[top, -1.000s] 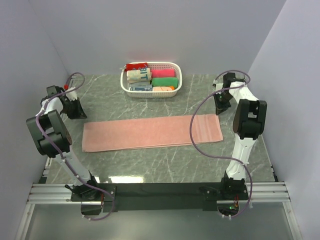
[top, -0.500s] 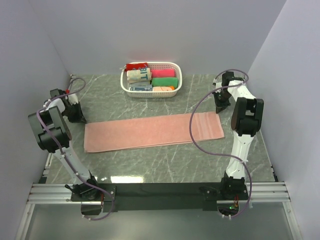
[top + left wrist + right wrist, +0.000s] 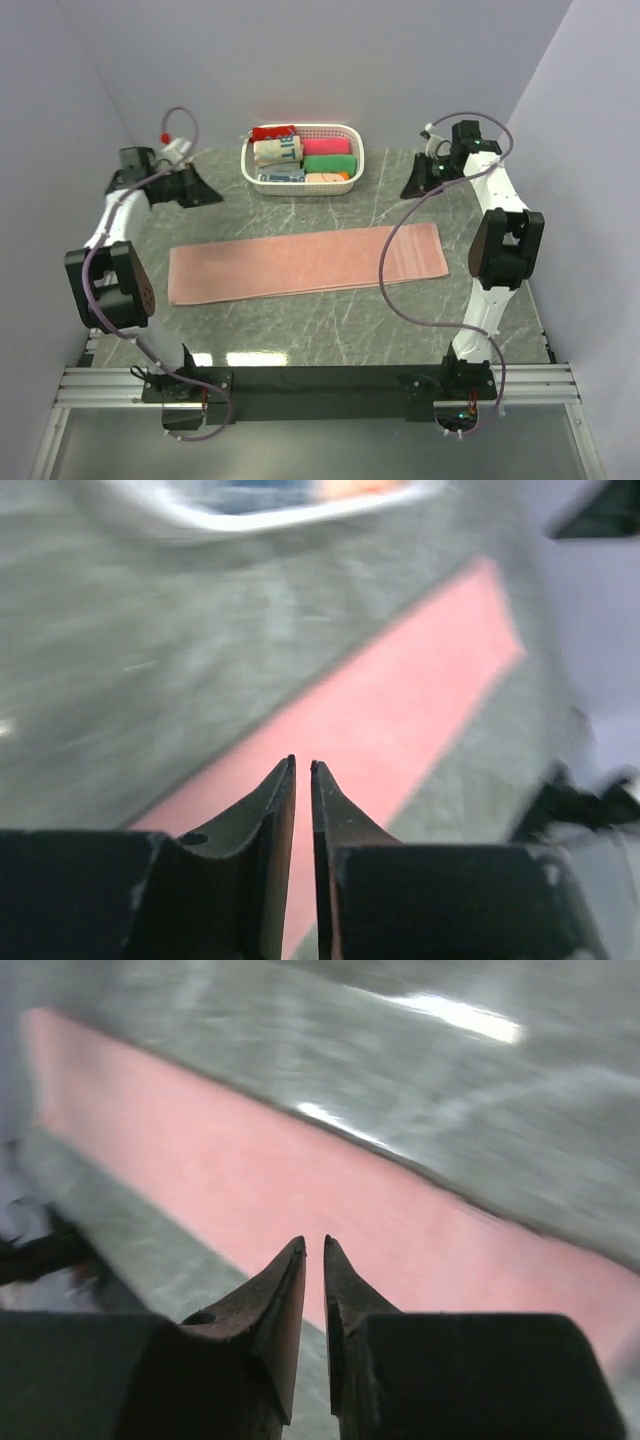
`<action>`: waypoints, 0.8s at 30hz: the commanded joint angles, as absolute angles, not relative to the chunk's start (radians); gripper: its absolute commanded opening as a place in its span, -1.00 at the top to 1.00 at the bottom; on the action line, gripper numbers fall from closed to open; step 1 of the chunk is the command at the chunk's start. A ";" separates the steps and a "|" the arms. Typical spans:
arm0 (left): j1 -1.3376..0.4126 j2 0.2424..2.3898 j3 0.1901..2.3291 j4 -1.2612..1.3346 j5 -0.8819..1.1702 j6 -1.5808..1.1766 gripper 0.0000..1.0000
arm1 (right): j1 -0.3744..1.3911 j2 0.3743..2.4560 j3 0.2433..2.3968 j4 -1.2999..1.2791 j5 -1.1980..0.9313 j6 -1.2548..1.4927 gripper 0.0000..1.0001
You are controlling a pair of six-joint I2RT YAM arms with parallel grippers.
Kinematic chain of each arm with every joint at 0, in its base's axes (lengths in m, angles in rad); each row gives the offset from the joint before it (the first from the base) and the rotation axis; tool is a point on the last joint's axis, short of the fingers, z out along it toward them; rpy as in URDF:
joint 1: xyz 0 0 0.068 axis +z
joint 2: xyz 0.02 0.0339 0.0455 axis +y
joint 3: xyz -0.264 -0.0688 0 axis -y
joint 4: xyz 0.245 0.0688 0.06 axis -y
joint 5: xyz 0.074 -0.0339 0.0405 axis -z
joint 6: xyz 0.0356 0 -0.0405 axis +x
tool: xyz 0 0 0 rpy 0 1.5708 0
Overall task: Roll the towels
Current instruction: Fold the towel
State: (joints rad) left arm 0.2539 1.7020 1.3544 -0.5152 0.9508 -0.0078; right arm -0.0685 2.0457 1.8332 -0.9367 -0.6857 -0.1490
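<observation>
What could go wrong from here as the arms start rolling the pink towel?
1. The left gripper and right gripper are shut, off the towel; unopened, they may only push and bunch it.
2. The towel lies slightly skewed, so the roll may come out crooked.
3. The basket stands just behind; an arm could knock it.

Towel point(image 3: 305, 263): salmon-pink cloth, matt, soft nap, with a ribbed band near one end. Table point(image 3: 300, 325) is grey marble-look stone, polished and throwing bright glare. Basket point(image 3: 320, 127) is white lattice plastic, faintly glossy. Near rail point(image 3: 100, 385): brushed metal. Left gripper point(image 3: 302, 765): dark matt plastic, lightly scuffed.
</observation>
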 commanded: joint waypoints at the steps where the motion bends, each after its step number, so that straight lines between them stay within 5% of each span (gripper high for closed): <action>1: 0.141 1.709 1.238 -0.321 1.134 -0.225 0.64 | 0.030 2.040 1.757 -0.846 -0.997 -0.002 0.61; 5: 0.089 1.799 1.198 -0.157 1.120 -0.360 0.67 | 0.123 2.084 1.715 -0.687 -1.013 0.123 0.66; 11: 0.159 1.853 1.247 -0.270 1.020 -0.276 0.63 | 0.069 2.174 1.732 -0.794 -0.818 0.016 0.70; 20: 0.297 1.691 1.266 -0.557 0.904 0.036 0.31 | -0.204 1.990 1.689 -0.974 -0.536 -0.152 0.07; 24: 0.336 1.606 1.230 -0.577 0.830 0.061 0.11 | -0.218 1.927 1.597 -0.986 -0.345 -0.173 0.02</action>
